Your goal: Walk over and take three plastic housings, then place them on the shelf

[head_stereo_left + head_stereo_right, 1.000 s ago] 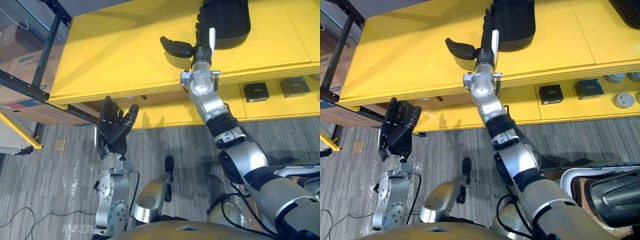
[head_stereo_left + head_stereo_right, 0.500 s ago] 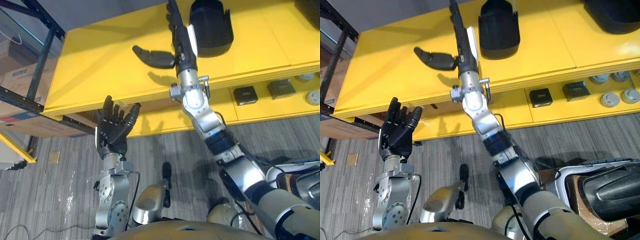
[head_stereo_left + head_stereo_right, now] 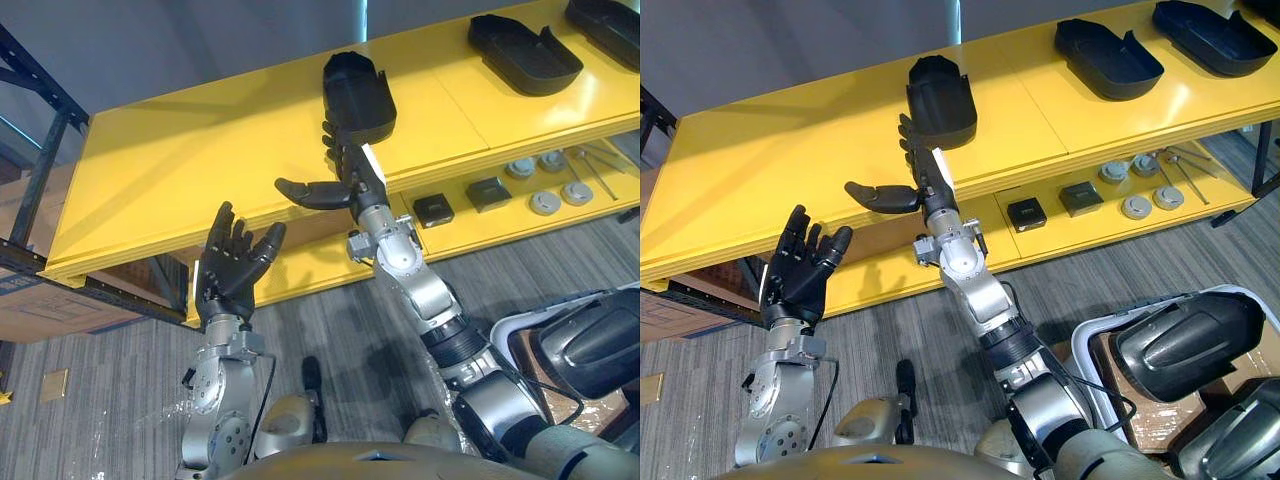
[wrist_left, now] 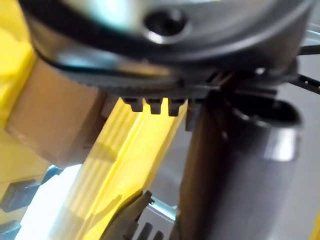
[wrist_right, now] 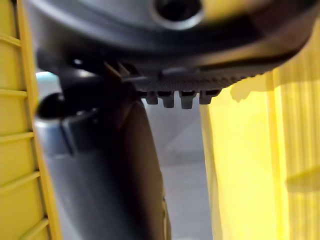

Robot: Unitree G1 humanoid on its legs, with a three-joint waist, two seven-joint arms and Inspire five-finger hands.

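Observation:
Three black plastic housings lie on the yellow shelf top [image 3: 180, 160]: one [image 3: 357, 93] near the middle, a second [image 3: 525, 53] further right, a third [image 3: 606, 18] at the far right edge. My right hand [image 3: 345, 175] is open, fingers straight and thumb spread to the left, held at the shelf's front edge just in front of the nearest housing and apart from it. My left hand [image 3: 228, 268] is open, palm facing inward and fingers spread, below the shelf's front edge and holding nothing.
The lower yellow shelf [image 3: 970, 250] carries small black boxes [image 3: 1026, 213] and round grey parts [image 3: 1135, 206]. A dark metal rack [image 3: 40, 160] and a cardboard box [image 3: 40, 305] stand at the left. Grey carpet [image 3: 330, 320] lies in front.
The camera has pulled back, so more of the shelf and two further housings show. My right hand is still at the shelf's front edge, near the housing.

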